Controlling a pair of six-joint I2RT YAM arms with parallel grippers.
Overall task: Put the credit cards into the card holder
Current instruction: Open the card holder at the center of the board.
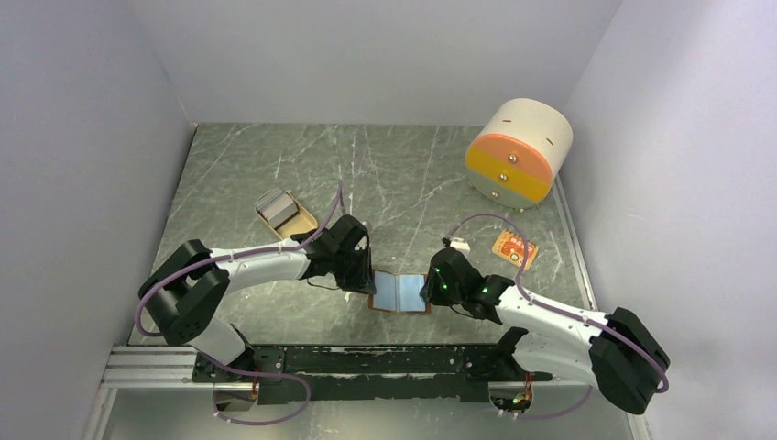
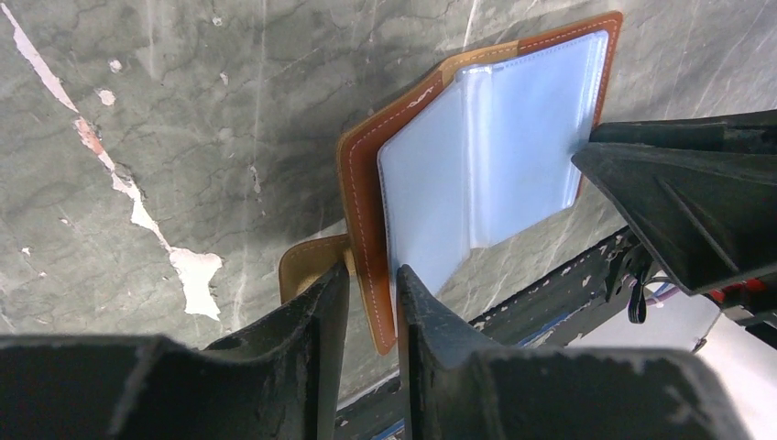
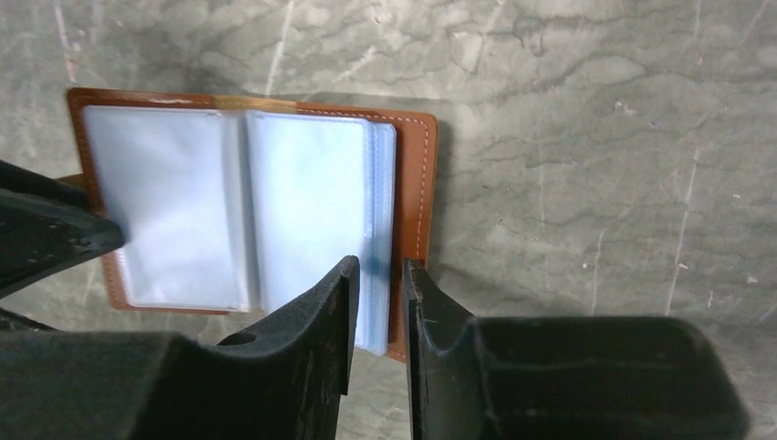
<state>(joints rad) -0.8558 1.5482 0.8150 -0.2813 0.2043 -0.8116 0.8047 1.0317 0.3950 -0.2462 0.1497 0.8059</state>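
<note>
Both flanks of the card holder (image 1: 400,292) blocked: left gripper (image 1: 370,279) pinches its left cover, right gripper (image 1: 427,291) its right. Approach free from the far edge over bare table (image 1: 403,174). Tray (image 1: 285,214) far-left of it, drum box (image 1: 518,151) in far right corner.

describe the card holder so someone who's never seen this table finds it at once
On the green marble table, look at the near middle. The card holder lies open there, the left tool and right tool each gripping a side edge. Only it is a brown leather cover with pale blue sleeves, unlike the tan dish and cream-orange drum.
</note>
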